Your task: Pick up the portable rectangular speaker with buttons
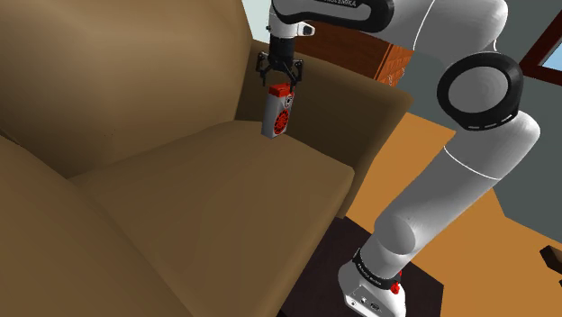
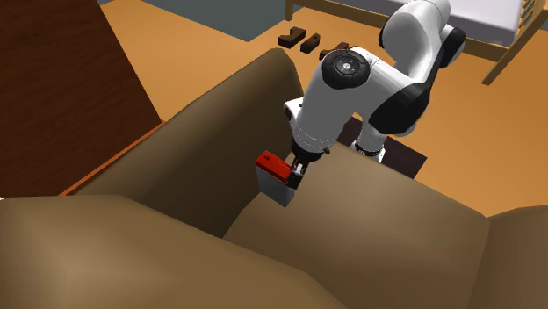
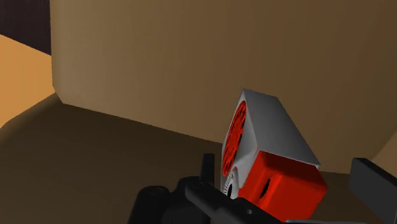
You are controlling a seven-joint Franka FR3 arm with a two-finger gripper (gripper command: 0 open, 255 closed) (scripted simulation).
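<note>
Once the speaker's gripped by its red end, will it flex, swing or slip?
Probably rigid: the speaker looks like a hard boxy shell. It may pivot, since the fingers would clasp only the red end and the grey body would hang below. If dropped, its flat faces should stop it rolling on the sofa seat.

On my screen the sofa (image 1: 207, 189) is an even matt tan, smooth all over; cloth, I'd guess, though the render is too plain to be sure. The speaker (image 3: 270, 133) has a grey shell, smooth and dull, with a bright red end cap that looks like plastic and a red ribbed grille on its face. The gripper (image 1: 283, 84) is matt black. The arm (image 1: 477, 144) is smooth white with a soft sheen. The dark panel (image 2: 53, 88) shows faint wood grain. The floor (image 2: 211, 53) is flat, smooth orange.
</note>
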